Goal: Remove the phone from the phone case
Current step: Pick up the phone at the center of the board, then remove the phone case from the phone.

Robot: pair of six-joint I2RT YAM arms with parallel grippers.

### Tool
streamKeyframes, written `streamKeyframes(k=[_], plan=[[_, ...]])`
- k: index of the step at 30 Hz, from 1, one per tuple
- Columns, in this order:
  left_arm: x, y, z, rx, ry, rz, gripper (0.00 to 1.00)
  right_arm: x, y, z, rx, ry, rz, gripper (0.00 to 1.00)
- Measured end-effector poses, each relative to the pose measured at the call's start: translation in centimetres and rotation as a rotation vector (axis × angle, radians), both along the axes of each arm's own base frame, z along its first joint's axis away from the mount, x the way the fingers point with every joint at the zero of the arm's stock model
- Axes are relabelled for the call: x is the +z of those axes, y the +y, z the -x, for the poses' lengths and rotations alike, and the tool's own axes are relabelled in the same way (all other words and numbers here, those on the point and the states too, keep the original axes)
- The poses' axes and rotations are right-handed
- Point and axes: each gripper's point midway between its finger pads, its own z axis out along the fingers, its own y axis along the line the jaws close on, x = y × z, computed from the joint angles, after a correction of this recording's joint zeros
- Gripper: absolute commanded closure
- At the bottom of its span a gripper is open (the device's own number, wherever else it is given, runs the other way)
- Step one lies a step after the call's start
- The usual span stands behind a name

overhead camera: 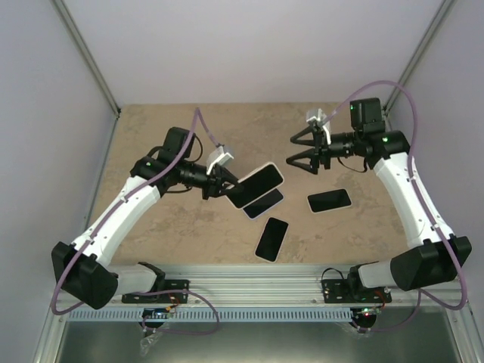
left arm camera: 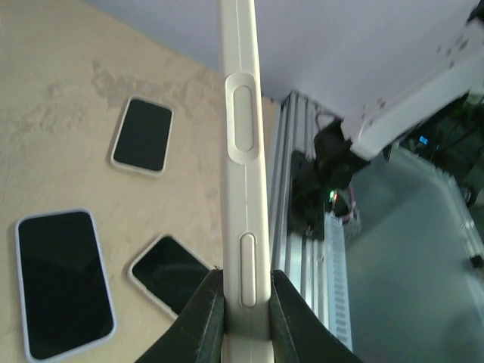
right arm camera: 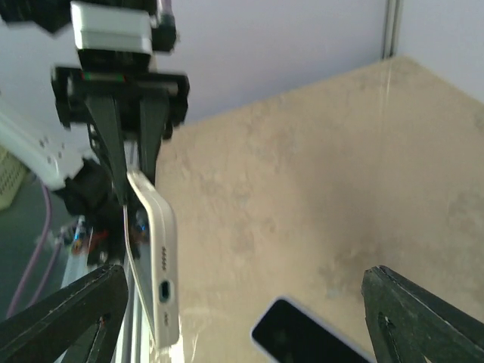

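Two hands in view: left hand [overhead camera: 227,186] clamped shut on one end of the white phone case [left arm camera: 246,151], held off the table [overhead camera: 174,234] with the phone [overhead camera: 257,183] seated inside; right hand [overhead camera: 291,151] spread wide, empty, near the phone case, not touching.

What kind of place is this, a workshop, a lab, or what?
Probably a robotics lab test cell: a left arm and a right arm bolted to an aluminium rail, plain pale walls boxing in a tan tabletop, and phones laid out on it.

Lab robot cell: white wall panels [overhead camera: 249,45], aluminium rail [overhead camera: 257,281].
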Motion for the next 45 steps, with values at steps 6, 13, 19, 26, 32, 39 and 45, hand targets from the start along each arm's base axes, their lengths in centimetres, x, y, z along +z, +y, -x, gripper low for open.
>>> streamKeyframes(k=[6,13,19,26,32,39,45], plan=[[-2.6,1.0,1.9,-0.066,-0.075,-0.141,1.00,-4.9,0.3,2.9,0.096,0.072,0.172,0.14],[-3.4,1.1,2.8,-0.134,-0.145,-0.207,1.00,-9.0,3.1,8.5,0.276,0.187,0.283,0.19],[-4.5,0.3,3.6,-0.190,-0.156,-0.244,1.00,-10.0,4.1,9.9,0.309,0.203,0.324,0.45],[-4.4,-0.3,3.7,-0.225,-0.182,-0.271,1.00,-10.4,5.2,11.3,0.357,0.186,0.355,0.86],[-4.3,-0.2,4.0,-0.231,-0.169,-0.285,0.71,-10.5,5.4,10.9,0.358,0.148,0.369,0.99],[-1.5,-0.8,1.9,-0.158,-0.213,-0.230,0.21,-8.7,5.7,10.2,0.331,0.150,0.326,0.99],[3.7,1.5,-2.8,0.029,-0.201,-0.046,0.18,-4.9,5.3,6.0,0.199,0.151,0.154,0.99]])
